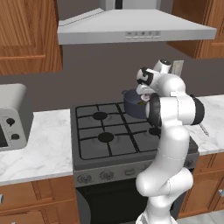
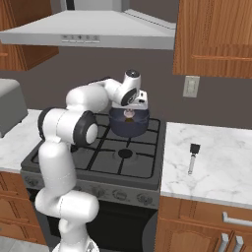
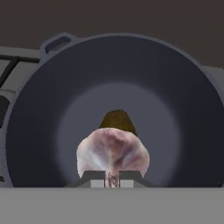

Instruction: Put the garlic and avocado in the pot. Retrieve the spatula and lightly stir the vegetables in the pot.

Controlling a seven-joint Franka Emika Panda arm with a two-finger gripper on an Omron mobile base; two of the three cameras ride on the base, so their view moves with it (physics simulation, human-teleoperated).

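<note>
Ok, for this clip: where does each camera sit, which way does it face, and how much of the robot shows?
Left base view: behind the arm's left, facing the stove; arm rises lower right, hiding much of the pot.
Right base view: behind its right, same stove; arm lower left, spatula on the right counter.
Hand view: looks down into the pot; gripper shut on the garlic, avocado beyond.
Shared: both base views show stove, pot, hood.

Home kitchen, gas stove, range hood, wood cabinets
</note>
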